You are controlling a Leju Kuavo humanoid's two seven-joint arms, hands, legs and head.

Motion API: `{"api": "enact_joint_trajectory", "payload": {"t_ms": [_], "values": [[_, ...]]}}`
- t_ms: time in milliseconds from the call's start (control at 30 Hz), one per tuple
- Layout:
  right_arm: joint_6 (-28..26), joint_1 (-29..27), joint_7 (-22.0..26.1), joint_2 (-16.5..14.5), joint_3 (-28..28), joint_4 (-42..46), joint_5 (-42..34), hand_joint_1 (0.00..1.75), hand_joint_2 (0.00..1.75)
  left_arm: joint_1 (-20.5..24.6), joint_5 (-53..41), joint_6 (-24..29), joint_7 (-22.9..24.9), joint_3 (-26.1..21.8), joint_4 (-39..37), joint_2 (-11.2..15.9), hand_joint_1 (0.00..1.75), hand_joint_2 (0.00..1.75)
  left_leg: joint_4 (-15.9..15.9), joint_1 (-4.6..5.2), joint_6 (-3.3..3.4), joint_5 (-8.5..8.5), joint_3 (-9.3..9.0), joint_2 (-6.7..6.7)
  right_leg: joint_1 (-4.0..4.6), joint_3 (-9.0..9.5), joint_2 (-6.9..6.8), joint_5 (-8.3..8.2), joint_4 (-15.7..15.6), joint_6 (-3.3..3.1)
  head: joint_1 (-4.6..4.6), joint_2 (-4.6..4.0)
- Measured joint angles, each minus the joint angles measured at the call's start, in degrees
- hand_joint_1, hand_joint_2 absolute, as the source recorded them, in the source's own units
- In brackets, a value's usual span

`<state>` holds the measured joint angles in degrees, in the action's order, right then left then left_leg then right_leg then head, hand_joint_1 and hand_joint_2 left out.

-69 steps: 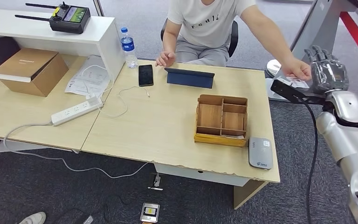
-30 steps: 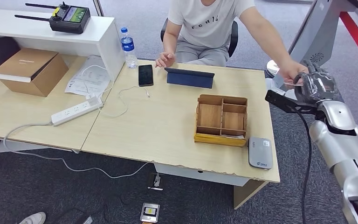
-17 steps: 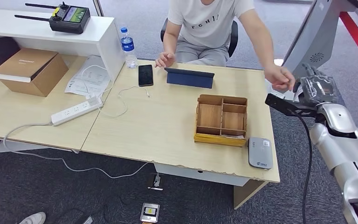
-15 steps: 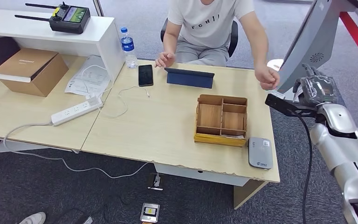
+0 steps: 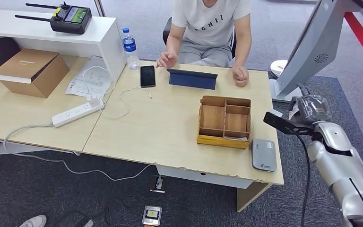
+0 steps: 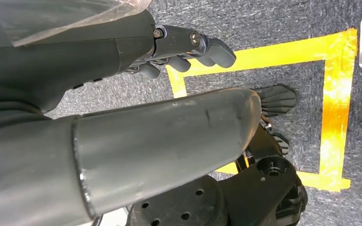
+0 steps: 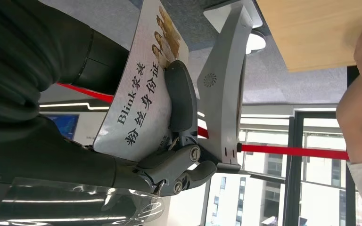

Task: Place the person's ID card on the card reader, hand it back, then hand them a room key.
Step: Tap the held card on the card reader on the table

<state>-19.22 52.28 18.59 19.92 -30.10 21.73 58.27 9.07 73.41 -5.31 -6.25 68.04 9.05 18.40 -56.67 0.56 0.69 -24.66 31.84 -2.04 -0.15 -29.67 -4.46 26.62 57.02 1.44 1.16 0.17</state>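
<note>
My right hand (image 5: 313, 108) hangs beyond the table's right edge, level with the wooden box, and holds the white ID card (image 5: 293, 112). In the right wrist view the ID card (image 7: 139, 89), printed with text and small portraits, is pinched under a grey finger (image 7: 180, 99). The grey card reader (image 5: 264, 154) lies flat on the table's near right corner, nearer me than that hand. My left hand (image 6: 122, 141) hangs over the floor, holding nothing, with its fingers apart from the thumb. The person (image 5: 211, 26) sits across the table with both hands on it.
A compartmented wooden box (image 5: 225, 121) stands just left of the reader. A dark tablet (image 5: 192, 78), phone (image 5: 147, 75) and water bottle (image 5: 129, 47) lie toward the far edge. A power strip (image 5: 78, 112) and a cardboard box (image 5: 30, 71) are on the left. A grey stand (image 5: 307, 47) rises behind my right hand.
The person let go of the card and drew their arm back onto the table. My right hand closed on the card and came down and nearer to me.
</note>
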Motion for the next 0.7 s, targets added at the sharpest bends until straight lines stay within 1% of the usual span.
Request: {"api": "enact_joint_trajectory", "payload": {"t_ms": [267, 700], "values": [[0.0, -3.3, 0.0, 0.4, 0.0, 0.0, -0.3, 1.75, 1.75, 0.0, 0.3, 0.3, 0.0, 0.0, 0.0, 0.0, 0.0, 0.0, 0.0, 0.0, 0.0, 0.0, 0.0, 0.0, 0.0, -0.01, 0.0, -0.01, 0.0, -0.01, -0.01, 0.0], [1.3, -5.1, 0.9, 0.3, -0.3, 0.0, 0.0, 1.75, 1.75, 0.0, 0.4, 0.4, 0.2, 0.0, 0.0, 0.0, 0.0, 0.0, 0.0, 0.0, 0.0, 0.0, 0.0, -0.01, 0.0, -0.01, 0.01, -0.01, 0.0, -0.01, -0.01, 0.0]]}}
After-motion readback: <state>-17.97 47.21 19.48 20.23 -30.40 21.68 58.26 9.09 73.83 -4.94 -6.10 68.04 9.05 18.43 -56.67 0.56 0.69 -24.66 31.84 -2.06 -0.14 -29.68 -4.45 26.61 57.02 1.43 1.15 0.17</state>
